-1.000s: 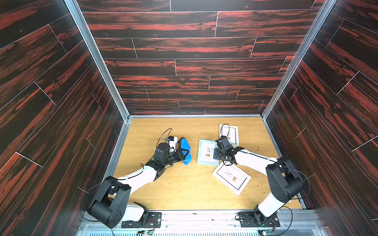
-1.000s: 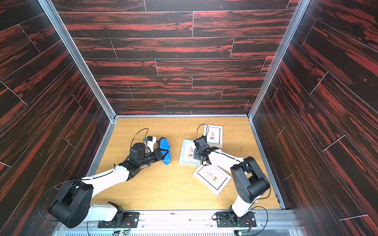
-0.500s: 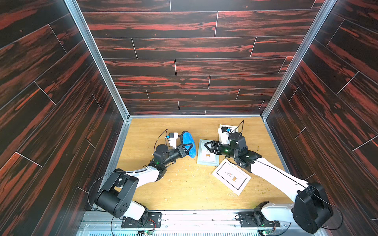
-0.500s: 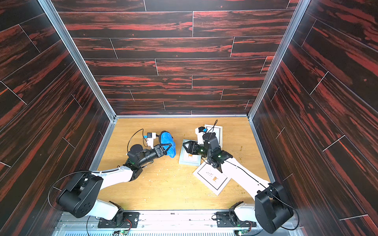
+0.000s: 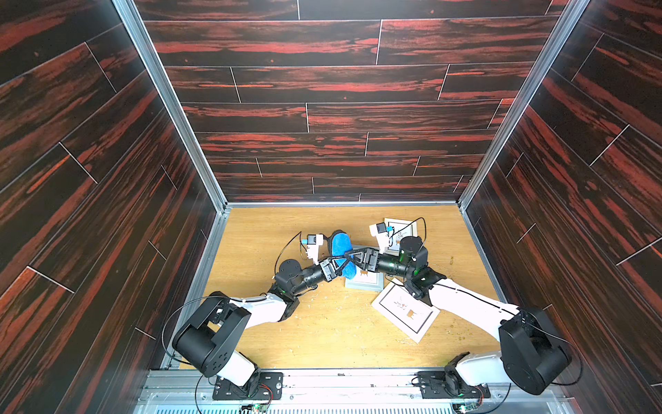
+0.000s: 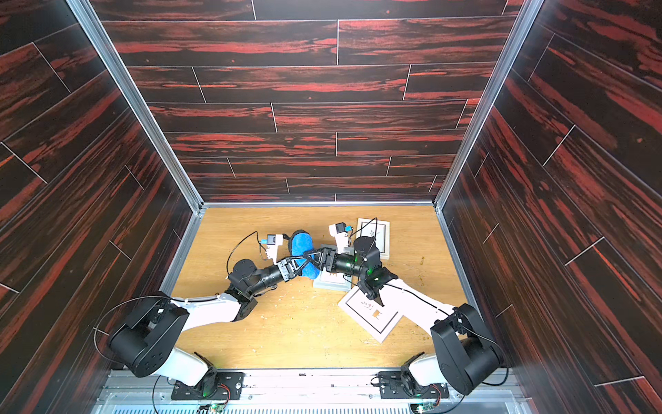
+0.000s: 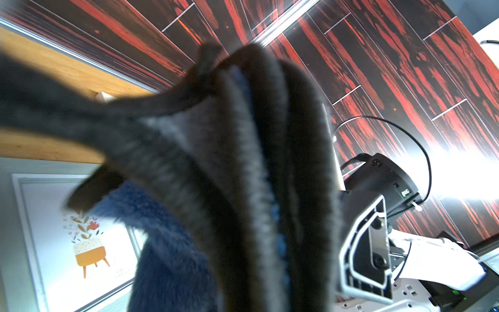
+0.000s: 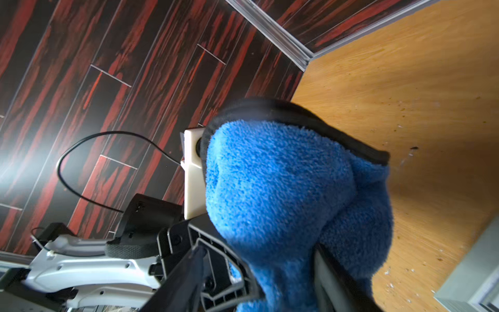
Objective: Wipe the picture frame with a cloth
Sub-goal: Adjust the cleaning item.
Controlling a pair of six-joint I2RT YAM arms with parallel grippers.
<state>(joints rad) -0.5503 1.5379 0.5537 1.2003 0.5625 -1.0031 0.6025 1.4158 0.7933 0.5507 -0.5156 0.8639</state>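
Both arms stretch forward and inward until their tips meet. Left gripper (image 5: pixel 343 263) is clamped tight; right gripper (image 5: pixel 353 255) has its jaws spread.

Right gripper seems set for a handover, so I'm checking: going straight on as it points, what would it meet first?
Most likely the cloth, bunched in the left gripper; the right gripper, jaws open, flanks it, though depth is unclear.

cloth (image 7: pixel 172 256) blurred up close, grey frame (image 5: pixel 363 285) partly covered
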